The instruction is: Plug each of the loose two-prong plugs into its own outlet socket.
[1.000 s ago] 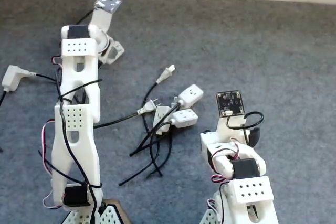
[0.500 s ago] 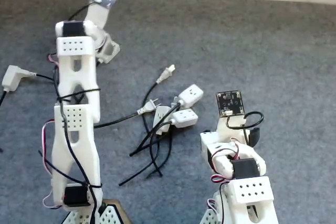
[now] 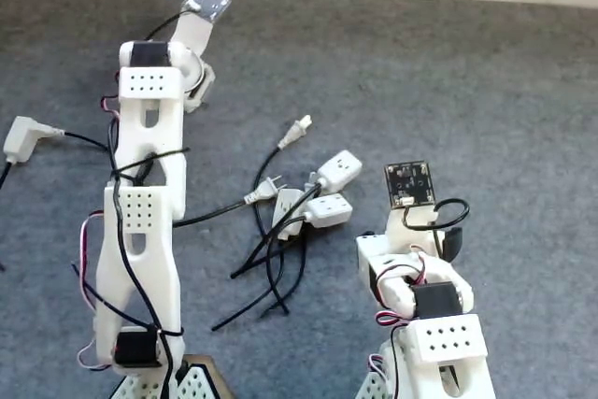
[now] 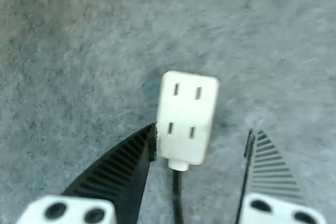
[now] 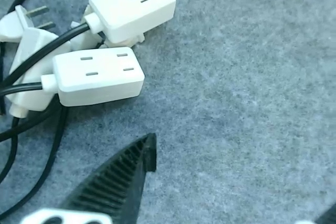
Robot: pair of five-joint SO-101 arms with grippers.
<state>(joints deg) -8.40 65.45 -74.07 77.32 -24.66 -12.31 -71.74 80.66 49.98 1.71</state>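
Observation:
A white outlet socket [image 4: 187,116] with two pairs of slots and a black cord lies on the grey carpet. My left gripper [image 4: 201,132] is open around it, one finger on each side. Near my right gripper [image 5: 239,179], which is open and holds nothing, two more white sockets [image 5: 131,6] [image 5: 97,74] lie in a cluster. Beside them is a two-prong plug [image 5: 21,19]. From above, the cluster [image 3: 329,195] is mid-table, with loose plugs [image 3: 299,128] [image 3: 264,191] beside it. An angled plug [image 3: 21,137] lies far left.
Black cords [image 3: 266,273] tangle on the carpet between the two arms. The left arm [image 3: 145,156] stretches toward the far left; the right arm [image 3: 416,296] sits folded at the near right. Open carpet [image 3: 495,100] spreads to the right and behind the cluster.
The left arm swung slightly left, then back to the right, and its wrist now sits a little farther right. The right arm, sockets and plugs kept still.

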